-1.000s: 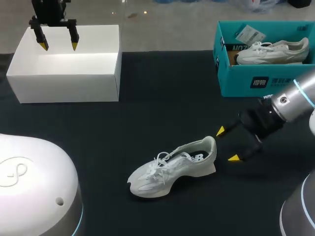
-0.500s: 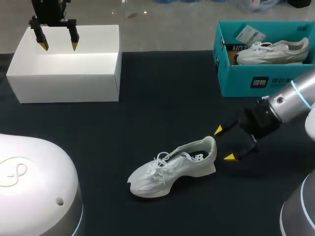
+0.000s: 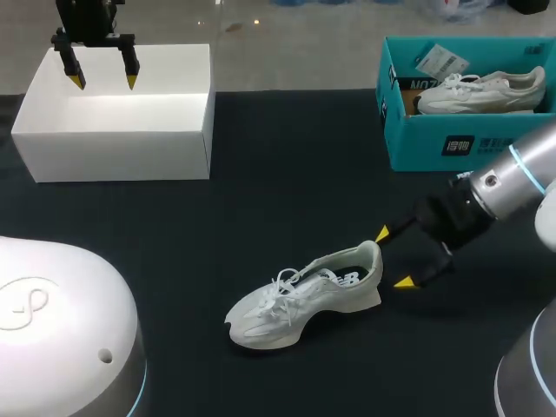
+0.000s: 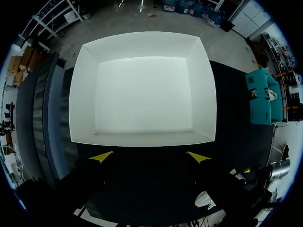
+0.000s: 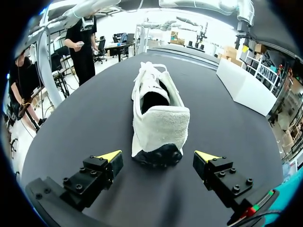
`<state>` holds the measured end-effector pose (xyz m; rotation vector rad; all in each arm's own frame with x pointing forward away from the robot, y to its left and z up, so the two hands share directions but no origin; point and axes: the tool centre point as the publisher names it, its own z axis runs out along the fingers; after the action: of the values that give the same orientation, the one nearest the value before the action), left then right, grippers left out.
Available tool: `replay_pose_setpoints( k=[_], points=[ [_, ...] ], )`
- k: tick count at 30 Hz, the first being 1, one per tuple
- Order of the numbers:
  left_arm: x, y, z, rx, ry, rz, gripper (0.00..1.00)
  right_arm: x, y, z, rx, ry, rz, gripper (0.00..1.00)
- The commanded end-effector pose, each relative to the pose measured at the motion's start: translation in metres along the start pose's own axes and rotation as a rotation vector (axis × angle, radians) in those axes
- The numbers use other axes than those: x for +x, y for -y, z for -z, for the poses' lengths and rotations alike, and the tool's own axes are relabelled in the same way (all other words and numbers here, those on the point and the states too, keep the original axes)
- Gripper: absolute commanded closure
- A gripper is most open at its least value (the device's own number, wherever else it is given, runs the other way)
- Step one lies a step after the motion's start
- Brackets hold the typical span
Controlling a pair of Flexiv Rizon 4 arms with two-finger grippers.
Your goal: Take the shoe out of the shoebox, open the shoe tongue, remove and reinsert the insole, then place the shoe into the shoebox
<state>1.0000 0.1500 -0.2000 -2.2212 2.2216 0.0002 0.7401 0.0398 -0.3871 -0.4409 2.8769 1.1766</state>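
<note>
Since the white sneaker (image 3: pixel 304 295) lies out on the black counter (image 3: pixel 287 174) on its sole, heel toward the right gripper (image 3: pixel 393 258), the step in hand looks like a grasp at the heel. That gripper stands wide, its yellow tips flanking the heel on either side, just short of it and touching nothing.

The main risk is a push instead of a pinch. If one finger meets the heel before the other, the light shoe will likely skid or swing round on the counter, and the tongue and insole would end up badly placed for what follows. Closing high on the padded heel collar could fold it in and give a weak hold; closing low could catch a tip on the counter itself. Nothing braces the toe end — the left gripper (image 3: pixel 105 82) hangs well apart, open wide above the white box (image 3: pixel 122 152), which holds nothing.

The counter is dark, flat and matte, probably a cloth or mat; how much it grips a sole I cannot tell. A teal shoebox (image 3: pixel 434 143) with a second white shoe (image 3: pixel 482 91) inside sits at the far right, well apart from the sneaker, so there is room to turn the shoe.
</note>
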Motion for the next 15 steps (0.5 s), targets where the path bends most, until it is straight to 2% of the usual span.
replay_pose_setpoints(
  k=[1, 9, 15],
  points=[
    [0.0, 0.0, 0.0, 0.0, 0.0, 0.0, 0.0, -0.014, 0.001, -0.019, -0.008, -0.046, 0.015, 0.0],
    [0.0, 0.0, 0.0, 0.0, 0.0, 0.0, 0.0, -0.02, -0.006, -0.04, -0.022, -0.094, 0.046, 0.0],
    [0.0, 0.0, 0.0, 0.0, 0.0, 0.0, 0.0, -0.017, -0.012, -0.054, -0.046, -0.135, 0.058, 0.0]
  ],
)
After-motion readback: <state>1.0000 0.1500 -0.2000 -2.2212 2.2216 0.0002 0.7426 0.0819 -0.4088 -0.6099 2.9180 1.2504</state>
